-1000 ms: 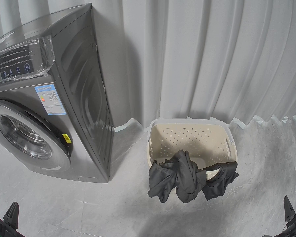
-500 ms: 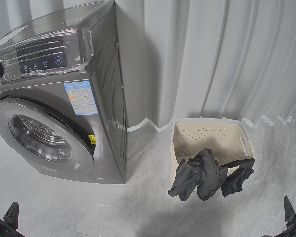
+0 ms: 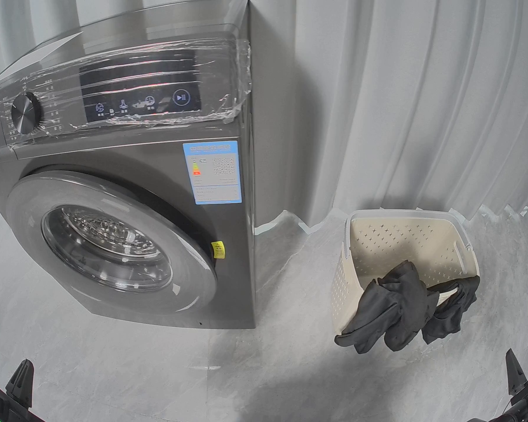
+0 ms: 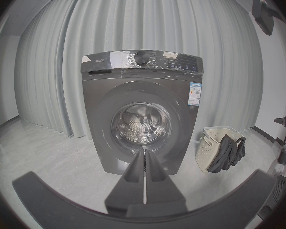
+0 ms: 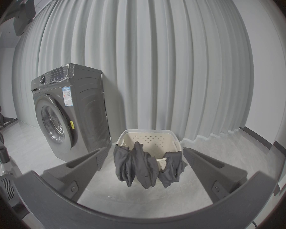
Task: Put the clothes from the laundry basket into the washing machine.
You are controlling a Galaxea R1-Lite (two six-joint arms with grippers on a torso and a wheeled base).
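I see a washing machine (image 3: 129, 162) in sheeny grey metal, a laundry basket (image 3: 416, 241) of matt perforated plastic, clothes (image 3: 396, 309) of dark cloth.

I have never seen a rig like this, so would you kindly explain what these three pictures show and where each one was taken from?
This is a two-armed robot on wheels. One picture comes from a camera on its head, looking down. The other two come from cameras on its wrists, so each shows that arm's own gripper up close. On the grey floor stands a washing machine with its round door slightly ajar. To its right is a cream laundry basket with dark clothes draped over its near rim. A white curtain hangs behind. The left gripper is shut and faces the machine. The right gripper is open and faces the basket. Neither holds anything.
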